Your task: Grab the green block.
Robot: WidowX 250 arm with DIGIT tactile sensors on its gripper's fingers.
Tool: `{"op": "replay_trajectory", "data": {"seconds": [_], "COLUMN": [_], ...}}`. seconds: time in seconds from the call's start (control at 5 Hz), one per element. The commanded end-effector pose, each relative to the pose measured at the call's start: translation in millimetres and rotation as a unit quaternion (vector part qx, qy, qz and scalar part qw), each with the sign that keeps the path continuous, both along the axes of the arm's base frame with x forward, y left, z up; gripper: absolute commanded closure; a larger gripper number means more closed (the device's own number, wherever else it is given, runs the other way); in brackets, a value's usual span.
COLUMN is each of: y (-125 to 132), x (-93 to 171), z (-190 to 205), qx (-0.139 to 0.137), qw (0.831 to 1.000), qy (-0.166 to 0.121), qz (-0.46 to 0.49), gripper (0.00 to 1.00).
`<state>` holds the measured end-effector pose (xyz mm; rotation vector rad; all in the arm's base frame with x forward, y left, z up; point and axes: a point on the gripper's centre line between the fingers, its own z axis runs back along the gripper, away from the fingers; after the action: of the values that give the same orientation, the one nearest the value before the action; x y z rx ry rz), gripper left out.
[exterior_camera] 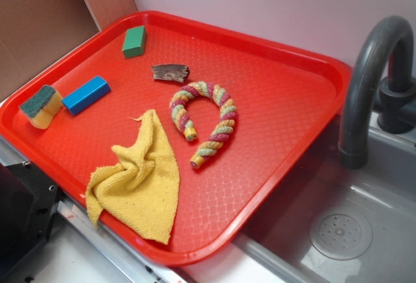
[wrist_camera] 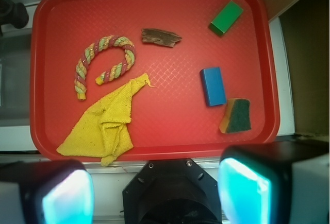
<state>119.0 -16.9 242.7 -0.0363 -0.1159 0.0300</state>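
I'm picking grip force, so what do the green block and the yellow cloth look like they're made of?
The green block looks rigid, perhaps painted wood or plastic: flat smooth faces, crisp edges, even colour. Which one, the pictures leave open. The yellow cloth looks like soft knitted or terry fabric: nubbly surface, folds, and a loose thread at its tip.

Exterior: high oblique across red tray (exterior_camera: pixel 286 166), sink beside | Wrist: straight down from well above | Shared: whole tray.

A pale wall (exterior_camera: pixel 273 3) is seen behind; a grey sink (exterior_camera: pixel 338 231) with a dark faucet (exterior_camera: pixel 367 75) is placed at the right, and a brown panel (exterior_camera: pixel 39 23) at the left.
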Motion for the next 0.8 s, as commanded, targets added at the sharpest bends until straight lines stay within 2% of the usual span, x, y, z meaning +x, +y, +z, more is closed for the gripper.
{"op": "replay_trajectory", "data": {"seconds": [0.0, 0.2, 0.4, 0.6], "y": [0, 20, 36, 58], "x": [0, 28, 55, 73], "z": [0, -18, -29, -47], "qx": [0.0, -0.006, 0.001, 0.021], "qw": [1.0, 0.99, 0.962, 0.917], "qy": [0.0, -0.075, -0.122, -0.167], "qz": [0.0, 0.123, 0.245, 0.361], "gripper": [0.0, 0.0, 0.0, 0.0]}}
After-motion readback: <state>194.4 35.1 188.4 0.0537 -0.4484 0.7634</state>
